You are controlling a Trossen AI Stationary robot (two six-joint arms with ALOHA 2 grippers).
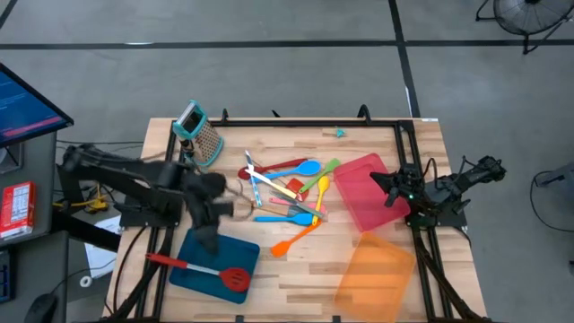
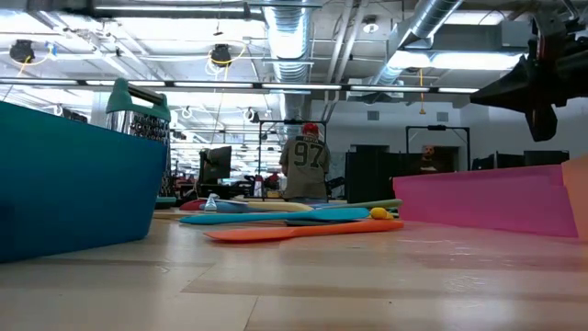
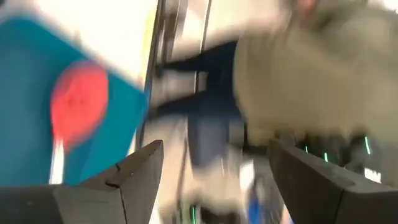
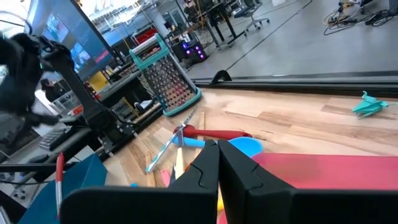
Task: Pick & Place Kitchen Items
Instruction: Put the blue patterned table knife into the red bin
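Wooden table [image 1: 395, 179]. Blue tray [image 1: 202, 269] near left front corner carries a red slotted turner [image 1: 235, 278], lying free, handle toward the table's left edge. Left gripper [image 1: 208, 235] over the tray's back edge, fingers spread wide, empty. Remaining utensils [image 1: 291, 193] heaped mid-table beside the red tray [image 1: 372, 193]. Right gripper [image 1: 378, 183] at the red tray's far side, fingers pressed together, holding nothing.

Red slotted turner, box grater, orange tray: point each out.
red slotted turner [image 1: 236, 278]: high view, on its slotted head.
box grater [image 1: 208, 142]: high view, on its metal face.
orange tray [image 1: 377, 269]: high view, on its bare floor.
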